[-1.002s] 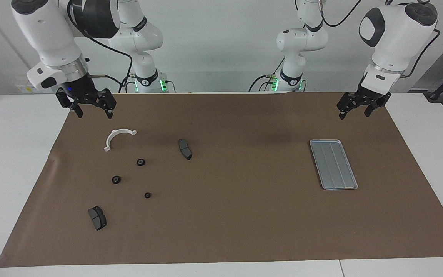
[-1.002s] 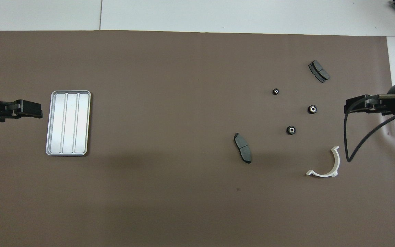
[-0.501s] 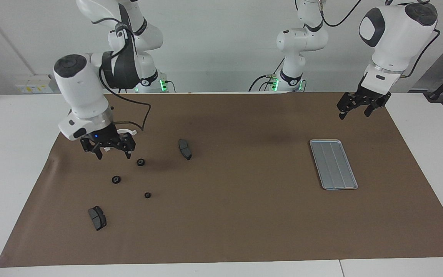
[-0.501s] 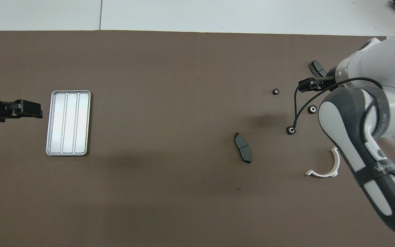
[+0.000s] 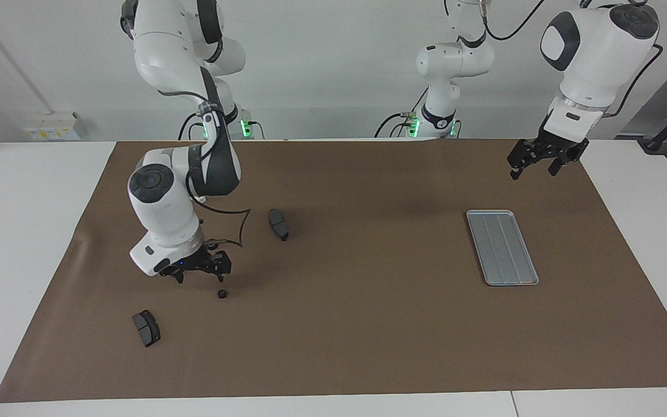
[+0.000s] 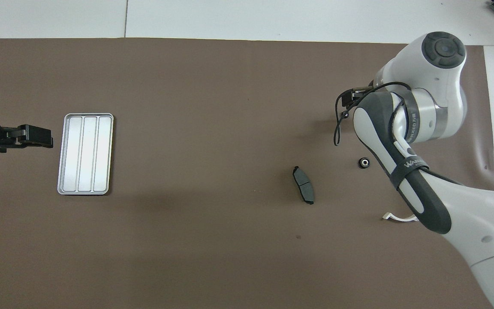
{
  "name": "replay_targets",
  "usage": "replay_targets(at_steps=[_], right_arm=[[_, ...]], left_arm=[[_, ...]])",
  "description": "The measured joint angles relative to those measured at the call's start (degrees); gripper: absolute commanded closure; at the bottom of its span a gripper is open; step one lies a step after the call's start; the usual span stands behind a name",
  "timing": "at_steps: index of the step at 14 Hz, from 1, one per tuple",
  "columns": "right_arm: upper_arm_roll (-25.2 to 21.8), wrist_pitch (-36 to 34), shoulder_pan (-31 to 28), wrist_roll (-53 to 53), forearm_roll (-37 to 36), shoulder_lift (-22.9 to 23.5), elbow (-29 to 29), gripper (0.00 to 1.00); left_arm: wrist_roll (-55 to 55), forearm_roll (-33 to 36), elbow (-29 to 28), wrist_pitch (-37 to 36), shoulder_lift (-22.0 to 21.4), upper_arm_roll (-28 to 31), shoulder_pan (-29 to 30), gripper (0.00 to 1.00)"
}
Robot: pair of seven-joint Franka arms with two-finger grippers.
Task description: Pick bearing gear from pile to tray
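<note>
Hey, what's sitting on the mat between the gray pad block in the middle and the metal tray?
Nothing: in both views only bare brown mat lies between the pad block and the tray.

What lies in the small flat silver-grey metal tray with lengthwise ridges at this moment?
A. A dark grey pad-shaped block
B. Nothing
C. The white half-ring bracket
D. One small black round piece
B: the silver-grey metal tray shows only its bare ridged floor in both views, with no part in it.
</note>
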Motion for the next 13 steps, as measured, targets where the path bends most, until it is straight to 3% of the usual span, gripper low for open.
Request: replay_targets(at_steps=[5,9,13], right_arm=[[0.4,3.6,0.5,1.3,0.0,4.3,1.9,0.0],[0.4,5.1,0.4,1.3,0.0,5.5,1.8,0.31],[0.4,5.1,0.5,1.3,0.1,5.9,0.3,0.37]], left_arm=[[0.0,0.0,0.0,0.0,0.0,0.0,0.0,0.0],[0.0,0.0,0.0,0.0,0.0,0.0,0.0,0.0],[0.0,0.0,0.0,0.0,0.0,0.0,0.0,0.0]])
